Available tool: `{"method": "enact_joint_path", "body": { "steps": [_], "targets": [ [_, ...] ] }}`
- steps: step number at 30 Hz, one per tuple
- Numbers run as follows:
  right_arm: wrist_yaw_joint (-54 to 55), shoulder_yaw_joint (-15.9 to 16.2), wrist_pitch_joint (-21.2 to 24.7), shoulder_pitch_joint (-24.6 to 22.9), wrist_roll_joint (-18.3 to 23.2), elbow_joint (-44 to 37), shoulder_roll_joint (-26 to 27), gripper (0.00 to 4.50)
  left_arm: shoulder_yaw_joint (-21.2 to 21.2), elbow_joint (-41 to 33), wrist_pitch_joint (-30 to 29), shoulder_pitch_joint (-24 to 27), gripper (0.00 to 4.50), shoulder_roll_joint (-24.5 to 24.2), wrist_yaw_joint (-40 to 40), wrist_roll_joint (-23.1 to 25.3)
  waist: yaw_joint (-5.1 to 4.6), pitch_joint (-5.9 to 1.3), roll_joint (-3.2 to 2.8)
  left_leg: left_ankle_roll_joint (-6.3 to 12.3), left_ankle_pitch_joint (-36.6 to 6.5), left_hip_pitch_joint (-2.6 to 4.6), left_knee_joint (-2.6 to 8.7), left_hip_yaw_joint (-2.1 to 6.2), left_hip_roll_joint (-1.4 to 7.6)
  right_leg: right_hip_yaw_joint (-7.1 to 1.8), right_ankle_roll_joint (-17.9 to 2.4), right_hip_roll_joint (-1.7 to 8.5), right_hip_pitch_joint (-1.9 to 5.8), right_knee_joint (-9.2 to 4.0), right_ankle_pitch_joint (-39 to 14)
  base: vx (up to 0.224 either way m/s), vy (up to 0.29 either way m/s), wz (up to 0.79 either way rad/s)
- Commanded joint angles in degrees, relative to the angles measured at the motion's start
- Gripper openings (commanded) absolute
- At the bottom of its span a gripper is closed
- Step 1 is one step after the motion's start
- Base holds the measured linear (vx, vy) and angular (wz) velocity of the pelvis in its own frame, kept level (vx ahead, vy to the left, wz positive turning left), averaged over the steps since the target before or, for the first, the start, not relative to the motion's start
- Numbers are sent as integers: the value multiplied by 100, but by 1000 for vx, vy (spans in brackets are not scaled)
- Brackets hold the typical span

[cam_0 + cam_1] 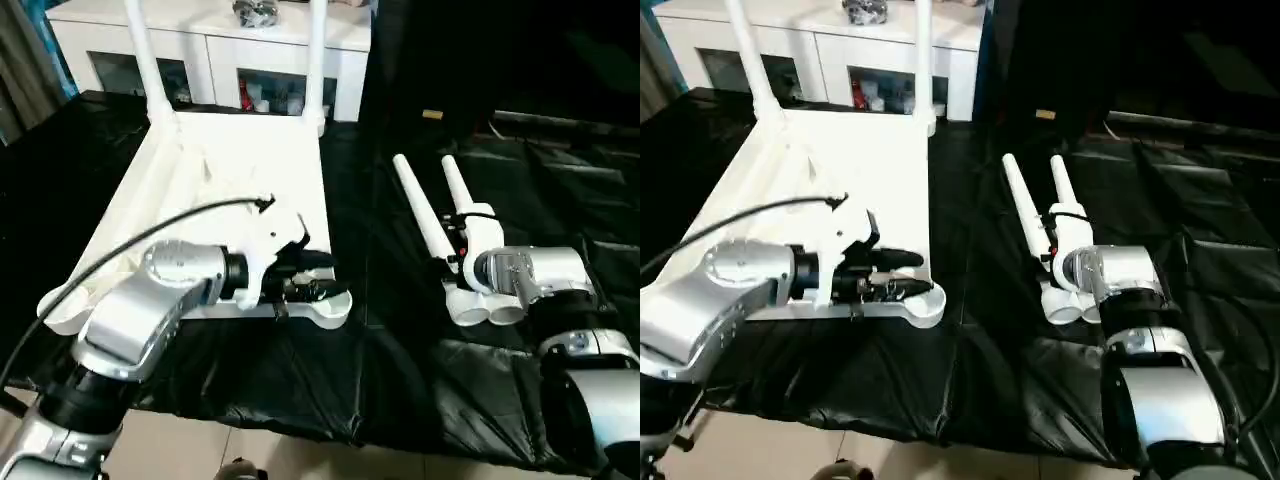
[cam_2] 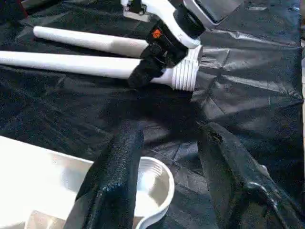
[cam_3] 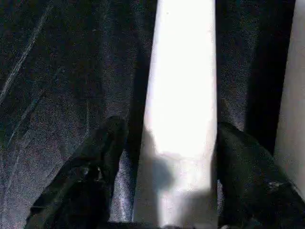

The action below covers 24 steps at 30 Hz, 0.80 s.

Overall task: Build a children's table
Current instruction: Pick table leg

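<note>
Right gripper (image 3: 167,181): fingers straddle one loose leg (image 3: 183,95) near its threaded end, a black finger on each side. A gap shows on both sides, so the leg is bracketed, not yet pinched.
Left gripper (image 2: 164,191): jaws parted, holding nothing; one finger (image 2: 112,186) lies over the near corner socket (image 2: 155,183) of the tabletop, the other over the black cloth beside it.
Tabletop (image 1: 245,165): white plastic square, lying underside-up on the black cloth (image 1: 400,370), rim raised.
Mounted legs: two white tubes (image 1: 143,55) (image 1: 318,60) stand upright in the far corner sockets, in front of the white cabinet (image 1: 220,40).
Loose legs: two tubes lie side by side on the cloth to the tabletop's right, touching or nearly so; the outer one (image 1: 458,190) passes under the right forearm, the inner one (image 1: 420,215) is just beside it.
Handling, legs: judged light, stiff and hollow; the smooth round plastic will likely roll or slip in a loose grip. Best taken across the shaft above the ribbed thread, leaving the thread free to enter a socket.
Handling, tabletop: judged light and rigid, apt to slide on the slick cloth; steady it by the rim or corner near the empty socket.
Stage: half the legs fitted; two near sockets not yet filled.
</note>
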<state>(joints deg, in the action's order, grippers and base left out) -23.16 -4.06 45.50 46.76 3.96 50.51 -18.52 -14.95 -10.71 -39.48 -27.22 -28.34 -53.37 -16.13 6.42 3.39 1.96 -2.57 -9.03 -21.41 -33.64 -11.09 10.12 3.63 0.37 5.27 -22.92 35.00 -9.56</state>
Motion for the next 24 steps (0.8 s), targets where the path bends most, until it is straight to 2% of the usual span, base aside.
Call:
{"method": "enact_joint_path", "body": {
  "steps": [1,2,4,5,7,8,9,10,11,12,13,14,16,17,18,19,20,21,23,24],
  "targets": [
    [-22,-11,-19,-52,22,226,12,272,-59,22,-4,-77,217,10,17,-2,-2,-366,-35,-541,-2196,146,428,168,246,-220,-840,329,145,-471,-2389,0,0,0],
    [-38,-86,-148,8,81,358,16,260,-44,93,67,-91,217,49,76,28,3,-372,-52,-538,-2218,155,426,170,248,-220,-829,334,139,-472,-2414,0,0,0],
    [-23,-158,-235,25,129,401,22,250,-15,154,101,-106,217,106,161,61,0,-373,-45,-538,-2224,156,424,168,248,-222,-845,328,140,-476,-2383,0,0,0],
    [-77,-414,-426,0,360,286,60,236,152,398,134,-223,243,380,565,136,4,-376,-49,-518,-2202,153,417,163,242,-223,-857,326,149,-481,-2322,0,0,0],
    [-94,-480,-487,-4,417,261,72,227,193,456,127,-258,249,444,665,151,12,-389,-41,-497,-2156,152,416,162,250,-224,-864,327,153,-471,-2219,0,0,0],
    [-99,-661,-556,1,569,208,109,206,283,588,108,-346,263,585,879,176,9,-397,-36,-464,-2025,115,428,166,249,-218,-889,321,186,-447,-2072,0,0,0],
    [-115,-779,-607,-17,679,118,139,200,354,659,85,-409,275,700,1025,169,20,-406,-62,-460,-1979,124,420,160,249,-225,-905,319,181,-437,-1982,0,0,0],
    [-146,-1040,-687,-57,928,-77,208,198,488,785,40,-525,284,926,1304,150,19,-413,-54,-421,-1869,119,405,141,247,-232,-983,312,200,-424,-1720,0,0,0],
    [-157,-1097,-701,-68,986,-120,225,193,520,810,19,-549,289,976,1358,137,36,-418,-51,-395,-1814,124,403,138,248,-228,-1004,317,199,-429,-1656,0,0,0],
    [-187,-1249,-738,-95,1142,-237,270,188,605,878,-35,-612,295,1108,1504,101,30,-426,-59,-347,-1686,99,404,137,246,-221,-1043,307,218,-405,-1471,0,0,0],
    [-321,-1427,-871,-201,1376,-529,360,185,759,991,-142,-715,307,1337,1750,24,33,-427,-85,-327,-1644,93,398,139,248,-219,-1065,311,224,-396,-1398,0,0,0],
    [-657,-1623,-1084,-535,1764,-1231,552,184,1063,1270,-254,-940,320,1800,2223,-145,47,-434,-75,-219,-1548,83,376,114,243,-224,-1082,301,231,-407,-1185,0,0,0],
    [-794,-1645,-1066,-645,1879,-1438,604,184,1156,1357,-271,-1003,330,1935,2335,-223,69,-460,-76,-135,-1382,76,370,136,253,-209,-1125,310,252,-378,-1005,0,0,0],
    [-974,-1670,-1085,-786,2031,-1707,680,184,1260,1465,-257,-1073,333,2079,2458,-305,77,-464,-78,-44,-1227,48,359,126,240,-201,-1189,298,266,-363,-830,0,0,0],
    [-1177,-1673,-1108,-937,2178,-1980,750,184,1367,1577,-260,-1144,353,2220,2579,-395,86,-466,-77,4,-1161,44,357,134,250,-196,-1255,313,269,-360,-776,0,0,0],
    [-1339,-1674,-1137,-1060,2296,-2200,806,184,1452,1670,-261,-1201,353,2332,2677,-465,86,-456,-70,36,-1164,37,358,119,239,-196,-1241,294,270,-379,-786,0,0,0],
    [-1508,-1668,-1095,-1206,2452,-2476,873,184,1543,1764,-274,-1261,373,2448,2751,-566,112,-460,-80,69,-1172,50,350,125,250,-197,-1255,316,267,-380,-804,0,0,0],
    [-1804,-1622,-921,-1476,2772,-3037,970,184,1727,1875,-341,-1364,376,2688,2871,-797,109,-457,-60,112,-1169,34,356,123,247,-193,-1256,316,288,-390,-843,0,0,0],
    [-1937,-1571,-806,-1623,2939,-3342,1007,184,1836,1912,-387,-1422,391,2839,2906,-948,123,-441,-53,173,-1225,27,366,130,259,-188,-1256,325,289,-416,-982,0,0,0],
    [-1968,-1552,-765,-1677,3003,-3453,1019,184,1886,1922,-413,-1447,391,2906,2924,-989,149,-440,-58,149,-1283,54,366,128,269,-185,-1230,331,266,-441,-1156,0,0,0]
  ]
}}
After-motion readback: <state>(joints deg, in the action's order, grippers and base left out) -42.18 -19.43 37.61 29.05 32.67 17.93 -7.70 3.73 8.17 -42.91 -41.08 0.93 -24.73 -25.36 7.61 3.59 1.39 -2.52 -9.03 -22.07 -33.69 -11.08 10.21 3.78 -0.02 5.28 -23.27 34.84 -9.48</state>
